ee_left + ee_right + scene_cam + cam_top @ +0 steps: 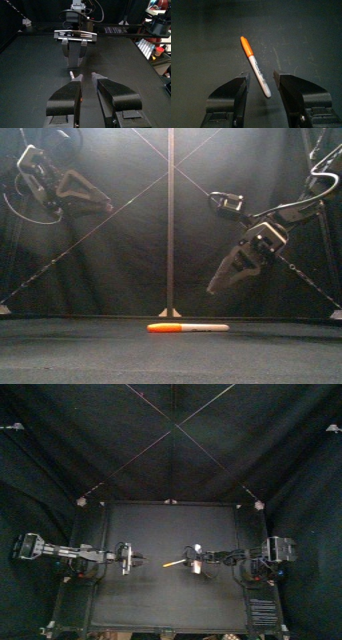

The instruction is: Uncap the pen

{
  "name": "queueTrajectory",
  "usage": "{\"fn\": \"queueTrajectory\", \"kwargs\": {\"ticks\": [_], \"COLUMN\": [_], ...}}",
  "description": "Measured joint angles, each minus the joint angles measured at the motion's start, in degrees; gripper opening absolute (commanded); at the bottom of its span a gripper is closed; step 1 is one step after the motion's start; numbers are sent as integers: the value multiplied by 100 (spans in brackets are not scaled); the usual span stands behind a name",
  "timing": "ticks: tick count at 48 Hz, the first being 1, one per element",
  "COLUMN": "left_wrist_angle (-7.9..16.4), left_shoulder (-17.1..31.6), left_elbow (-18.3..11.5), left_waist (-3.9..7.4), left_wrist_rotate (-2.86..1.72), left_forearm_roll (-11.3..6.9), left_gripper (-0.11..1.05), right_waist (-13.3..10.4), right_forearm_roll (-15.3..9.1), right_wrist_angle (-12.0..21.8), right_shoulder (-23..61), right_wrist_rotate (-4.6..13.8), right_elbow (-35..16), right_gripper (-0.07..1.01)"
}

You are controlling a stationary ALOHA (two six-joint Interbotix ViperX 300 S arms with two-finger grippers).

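A marker pen (187, 327) lies flat on the black table near the middle, its orange cap at the left end and its white barrel to the right. In the right wrist view the pen (254, 65) runs slantwise between the jaws, cap end farthest from me. My right gripper (261, 76) is open and hangs above the barrel without touching it; the front view shows that gripper (218, 285) well off the table. My left gripper (86, 76) is a little open and holds nothing. It stays high at the left (70, 196), facing the right gripper (75, 64).
Black curtains close the back and sides of the booth. In the top view the two grippers (127, 560) (195, 562) face each other across the table's middle, with the pen (174, 564) between them.
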Motion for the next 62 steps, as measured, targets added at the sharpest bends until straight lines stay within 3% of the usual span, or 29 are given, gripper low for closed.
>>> {"fn": "queueTrajectory", "kwargs": {"ticks": [15, 22, 29, 31, 37, 48, 62], "left_wrist_angle": [0, 0, 26, 70, 246, 800, 1055], "left_shoulder": [123, 141, 299, 404, 747, 1512, 2092], "left_elbow": [0, 0, -114, -193, -431, -984, -1380], "left_waist": [0, 0, 9, 18, 114, 255, 334], "left_wrist_rotate": [-9, -18, -18, 18, 44, 44, 53], "left_forearm_roll": [-9, -9, -272, -413, -633, -475, -185], "left_gripper": [65, 66, 66, 67, 73, 89, 89], "right_waist": [-53, -62, -62, -62, -70, -70, -35], "right_forearm_roll": [0, -9, -9, -9, -9, -18, -176], "right_wrist_angle": [62, 193, 264, 281, 316, 439, 589], "right_shoulder": [888, 958, 949, 932, 817, 387, 272], "right_wrist_rotate": [0, 9, -9, -9, -26, -53, 0], "right_elbow": [-281, -325, -343, -352, -378, -633, -800], "right_gripper": [77, 64, 49, 48, 48, 48, 48]}}
